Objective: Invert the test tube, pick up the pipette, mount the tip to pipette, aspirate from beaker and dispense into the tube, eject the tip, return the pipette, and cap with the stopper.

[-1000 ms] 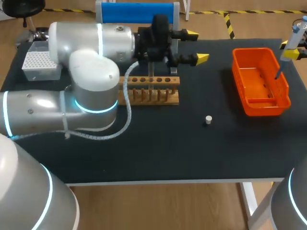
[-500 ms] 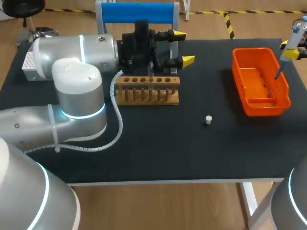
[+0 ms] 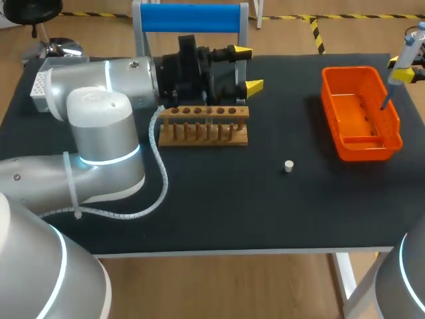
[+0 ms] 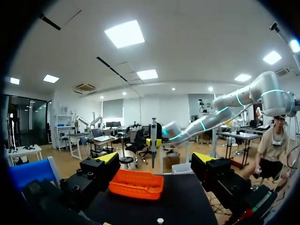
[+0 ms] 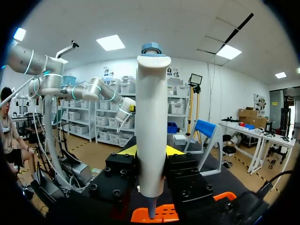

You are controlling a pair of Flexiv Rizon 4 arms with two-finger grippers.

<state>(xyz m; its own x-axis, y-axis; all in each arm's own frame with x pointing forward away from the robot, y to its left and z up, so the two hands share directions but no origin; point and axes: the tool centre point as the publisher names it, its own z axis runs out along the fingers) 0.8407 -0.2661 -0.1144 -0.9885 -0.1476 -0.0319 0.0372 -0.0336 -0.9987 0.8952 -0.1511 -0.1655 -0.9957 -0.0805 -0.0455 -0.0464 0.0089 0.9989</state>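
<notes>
Pipette (image 5: pixel 151 122) held upright in right gripper (image 5: pixel 150 151)

Orange bin (image 3: pixel 360 113): ahead of my left claw (image 3: pixel 248 68), well apart, open side up.
Wooden rack (image 3: pixel 205 125): just beside that claw, holes along its top.
Blue bar (image 3: pixel 192 18): beyond the claw, at the black table (image 3: pixel 232 212) far edge.

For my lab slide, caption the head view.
Left gripper open by the wooden rack; right gripper holds the pipette above the orange bin.

No readable text or numbers on pipette (image 5: pixel 151 126); orange tray (image 3: pixel 364 147) likewise.
</notes>
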